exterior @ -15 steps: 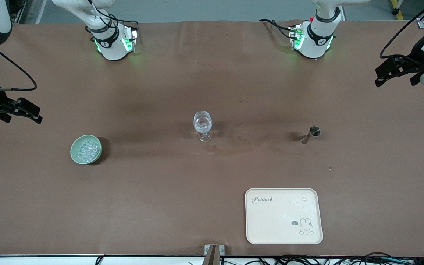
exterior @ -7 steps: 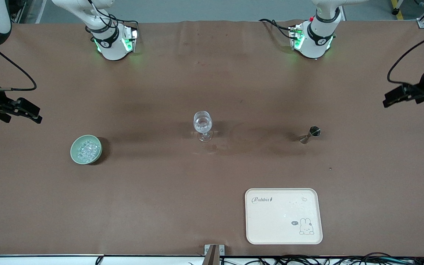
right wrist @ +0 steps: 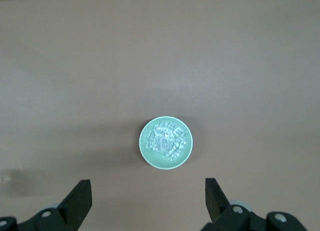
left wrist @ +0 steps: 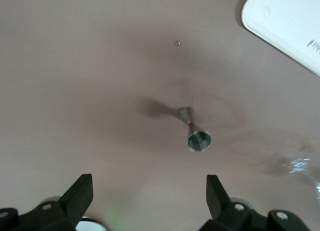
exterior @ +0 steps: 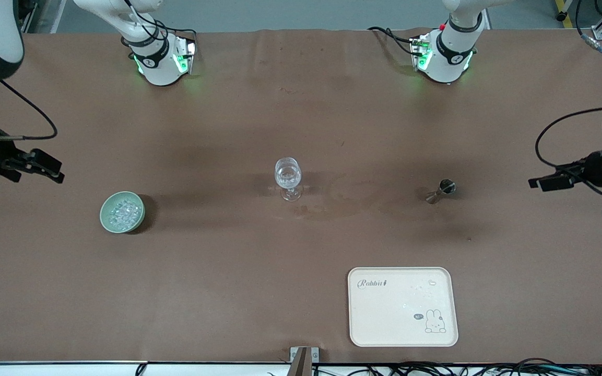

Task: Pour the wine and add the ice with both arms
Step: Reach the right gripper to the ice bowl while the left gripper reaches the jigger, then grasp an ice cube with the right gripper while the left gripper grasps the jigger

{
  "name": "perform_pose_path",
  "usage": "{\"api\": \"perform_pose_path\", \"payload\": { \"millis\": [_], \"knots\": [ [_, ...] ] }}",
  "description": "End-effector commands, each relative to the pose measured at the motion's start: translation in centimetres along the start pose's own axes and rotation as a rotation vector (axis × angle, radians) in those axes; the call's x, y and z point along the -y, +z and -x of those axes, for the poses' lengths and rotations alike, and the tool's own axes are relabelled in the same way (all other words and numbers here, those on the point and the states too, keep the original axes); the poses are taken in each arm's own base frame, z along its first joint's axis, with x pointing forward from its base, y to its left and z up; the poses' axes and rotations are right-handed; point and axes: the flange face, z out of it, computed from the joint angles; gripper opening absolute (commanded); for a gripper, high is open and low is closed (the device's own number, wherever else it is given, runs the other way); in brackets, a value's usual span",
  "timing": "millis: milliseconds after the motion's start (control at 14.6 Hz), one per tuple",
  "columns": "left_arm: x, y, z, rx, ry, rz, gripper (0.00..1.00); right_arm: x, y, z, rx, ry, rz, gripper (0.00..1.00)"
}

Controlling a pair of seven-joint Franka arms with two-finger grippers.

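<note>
While the ice sits in its bowl, the right gripper and left gripper hang above the table ends, fingers spread, empty

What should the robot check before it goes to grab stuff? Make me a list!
1. Left tool open, aimed at the metal measuring cup: ok.
2. Right tool open, over the table by the green bowl: ok.
3. Ice in the bowl: ok.
4. Stemmed glass upright between bowl and measuring cup: ok.
5. Wine in the measuring cup: cannot tell.
6. Tray nearer the front camera, out of the way: ok.
</note>
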Motion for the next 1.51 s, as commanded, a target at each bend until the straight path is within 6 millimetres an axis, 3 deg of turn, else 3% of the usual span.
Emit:
{"api": "perform_pose_path", "payload": {
  "millis": [0, 206, 412, 549, 755, 961, 1099, 1305, 1442],
  "knots": [
    [1.9, 4.1, -3.1, 0.088, -0.099, 0.132, 1.0, -0.1, 3.5, -0.7, 0.021, -0.009, -0.001, 1.0],
    [5.2, 8.4, -6.2, 0.187, -0.199, 0.262, 0.97, -0.2, 7.0, -1.8, 0.046, -0.008, 0.001, 1.0],
    [6.1, 13.2, -8.0, 0.292, -0.315, 0.34, 0.97, -0.9, 11.4, -2.2, 0.058, 0.001, 0.002, 0.98],
    [6.2, 15.6, -8.8, 0.354, -0.389, 0.39, 0.97, -1.3, 14.8, -1.4, 0.051, 0.01, 0.002, 0.98],
    [6.0, 19.4, -8.5, 0.467, -0.531, 0.436, 0.97, -1.5, 19.4, 0.0, 0.034, 0.011, 0.002, 0.97],
    [6.5, 23.5, -8.0, 0.561, -0.596, 0.465, 0.97, -1.8, 22.9, 0.2, 0.078, 0.017, 0.002, 0.9],
    [6.2, 25.3, -7.3, 0.6, -0.614, 0.471, 0.97, -1.7, 24.8, 0.6, 0.084, 0.016, 0.002, 0.87],
    [6.3, 27.8, -6.7, 0.651, -0.643, 0.482, 0.84, -1.3, 27.4, 1.9, 0.094, 0.008, 0.001, 0.8],
    [6.5, 29.0, -6.7, 0.671, -0.655, 0.478, 0.84, -1.6, 28.4, 2.1, 0.111, 0.011, 0.002, 0.76]
  ]
}}
